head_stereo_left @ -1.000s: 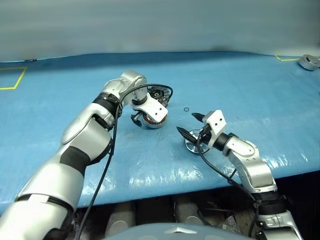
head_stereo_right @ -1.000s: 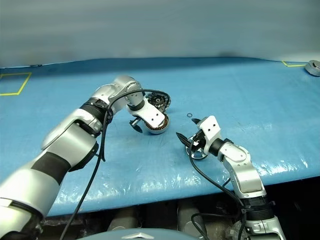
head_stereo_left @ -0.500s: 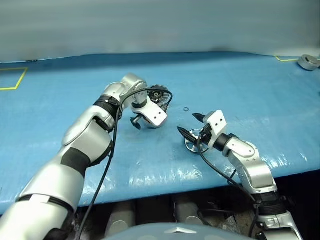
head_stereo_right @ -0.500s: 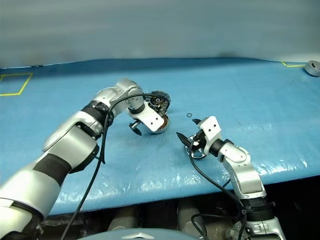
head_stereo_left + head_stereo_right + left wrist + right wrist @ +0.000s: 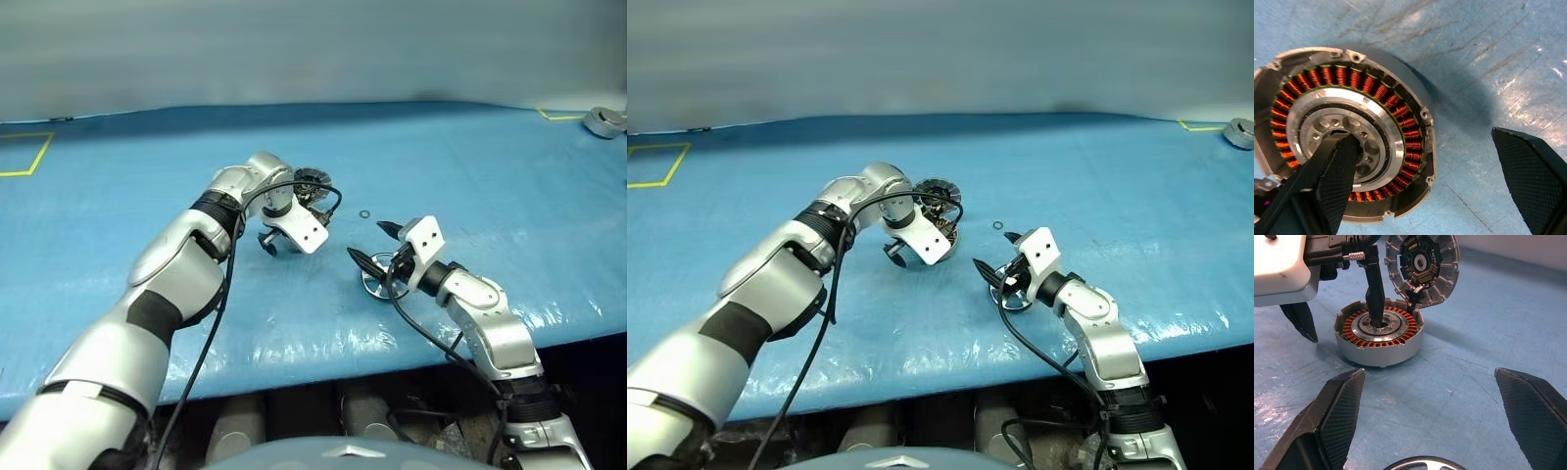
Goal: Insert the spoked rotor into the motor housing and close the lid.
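We see the motor housing [image 5: 1379, 339] standing on the blue table cover [image 5: 118, 215], its ring of copper windings facing up. Its lid [image 5: 1422, 268] stands raised on the hinge at the far rim, ribbed inner face and dark centre toward us. We can read no writing or label on any of these parts.

Our left gripper [image 5: 1337, 318] points steeply down over the housing. One of its fingers [image 5: 1375, 293] reaches into the hole of the silver hub, while the other hangs outside the wall, so the two straddle one side of the cup. They stand spread and clamp nothing that we can make out.

Our right gripper [image 5: 1430, 416] lies nearly level, aimed at the housing, its fingers wide apart and holding nothing. The spoked rotor [image 5: 380, 284] lies flat on the cover just beneath and between those fingers, well apart from the housing. A small dark ring [image 5: 364, 213] lies on the cover beyond the right fingertips, beside the housing.
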Motion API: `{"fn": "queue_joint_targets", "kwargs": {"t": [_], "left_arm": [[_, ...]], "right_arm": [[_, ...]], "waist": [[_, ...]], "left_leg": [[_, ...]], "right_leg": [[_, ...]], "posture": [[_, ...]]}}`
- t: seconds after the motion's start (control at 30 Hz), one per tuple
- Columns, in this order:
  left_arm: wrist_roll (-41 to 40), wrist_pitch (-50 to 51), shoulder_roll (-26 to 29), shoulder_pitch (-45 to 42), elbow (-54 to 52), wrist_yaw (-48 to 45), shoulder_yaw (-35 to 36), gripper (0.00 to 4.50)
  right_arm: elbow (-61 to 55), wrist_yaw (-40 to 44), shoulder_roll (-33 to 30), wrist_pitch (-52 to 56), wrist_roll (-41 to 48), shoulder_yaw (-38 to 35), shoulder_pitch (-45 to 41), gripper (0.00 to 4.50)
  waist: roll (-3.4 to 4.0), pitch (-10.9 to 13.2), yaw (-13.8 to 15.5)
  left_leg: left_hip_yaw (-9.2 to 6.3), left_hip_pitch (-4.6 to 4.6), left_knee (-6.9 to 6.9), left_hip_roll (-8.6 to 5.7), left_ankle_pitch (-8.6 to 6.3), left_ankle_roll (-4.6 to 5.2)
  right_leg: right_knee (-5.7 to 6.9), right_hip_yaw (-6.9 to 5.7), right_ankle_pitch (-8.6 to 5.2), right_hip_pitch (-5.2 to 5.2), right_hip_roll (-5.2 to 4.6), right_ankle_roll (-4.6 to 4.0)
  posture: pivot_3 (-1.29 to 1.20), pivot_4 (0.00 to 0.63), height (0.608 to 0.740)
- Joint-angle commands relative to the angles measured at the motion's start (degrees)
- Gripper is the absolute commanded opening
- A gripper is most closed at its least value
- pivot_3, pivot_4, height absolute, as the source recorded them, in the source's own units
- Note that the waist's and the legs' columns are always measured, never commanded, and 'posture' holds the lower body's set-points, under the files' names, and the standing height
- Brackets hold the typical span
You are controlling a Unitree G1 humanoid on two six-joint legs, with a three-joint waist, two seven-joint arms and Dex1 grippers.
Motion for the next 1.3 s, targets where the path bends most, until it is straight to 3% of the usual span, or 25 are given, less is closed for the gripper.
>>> {"fn": "queue_joint_targets", "kwargs": {"t": [0.03,0.07,0.2,0.37,0.5,0.77,1.03,1.3], "left_arm": [[1.93,1.09,-0.93,0.22,2.47,3.59,-0.85,2.99],[1.96,0.96,-1.07,0.2,2.65,3.5,-0.85,2.67],[1.85,0.03,-0.76,-0.36,2.89,0.99,-1.09,2.13],[0.93,-0.74,-0.54,-0.47,1.67,2.95,0.01,2.11],[-1.56,-3.55,0.29,0.83,-2.41,-1.6,0.84,2.11],[-5.43,-1.99,4.7,7.16,-19.07,-10.29,1.05,2.11],[-6.53,14.98,10.16,19.1,-46.47,-16.37,4.08,2.11],[-5.97,29.74,12.81,24.46,-60.86,-20.26,4.91,2.11]], "right_arm": [[-2.89,-0.72,0.32,-0.5,0.35,-0.83,0.27,4.5],[-3.07,-0.78,0.3,-0.47,0.38,-0.87,0.34,4.5],[-3.05,-1.03,0.27,-0.66,0.4,-0.89,0.31,4.5],[-2.19,-1.18,0.47,-1.28,0.38,-1.03,-0.52,4.5],[-1.35,-1.31,0.4,-1.79,0.32,-1.65,-1.15,4.5],[0.83,-1.0,0.0,-2.43,0.12,-2.41,-3.09,4.5],[3.18,-0.22,0.34,-3.07,-0.36,-1.37,-5.44,4.5],[3.85,0.33,0.46,-3.06,-0.54,-0.91,-6.67,4.5]], "waist": [[0.0,0.0,-0.04],[0.0,0.0,-0.03],[0.0,-0.01,-0.13],[0.0,-0.01,-0.18],[0.0,-0.01,-0.2],[0.0,-0.01,0.06],[0.05,-0.03,-0.25],[0.05,-0.03,-0.26]], "left_leg": [[0.01,0.05,0.0,0.0,0.0,0.0],[0.01,0.11,-0.01,0.0,0.0,0.0],[0.01,0.16,0.01,0.01,0.0,0.0],[0.01,0.17,0.0,0.01,0.0,0.0],[0.03,0.13,0.0,0.01,0.0,0.0],[0.03,0.12,-0.08,0.01,0.0,0.01],[0.03,0.17,-0.13,0.05,0.0,0.01],[0.04,0.17,-0.06,0.05,0.0,0.01]], "right_leg": [[0.0,0.0,0.0,0.03,0.0,0.0],[0.01,0.01,-0.01,0.08,0.0,0.01],[0.03,0.01,-0.01,0.12,0.01,0.03],[0.05,0.02,-0.01,0.1,0.03,0.03],[0.03,0.03,-0.01,0.08,0.02,0.03],[0.0,0.04,0.05,0.07,0.0,-0.15],[0.05,0.04,0.05,0.07,0.01,-0.31],[0.08,0.03,0.0,0.07,0.02,-0.26]], "posture": [[0.0,0.15,0.74],[0.0,0.15,0.74],[0.0,0.15,0.74],[0.0,0.15,0.74],[0.0,0.15,0.74],[0.0,0.15,0.74],[0.0,0.15,0.74],[0.0,0.15,0.74]]}}
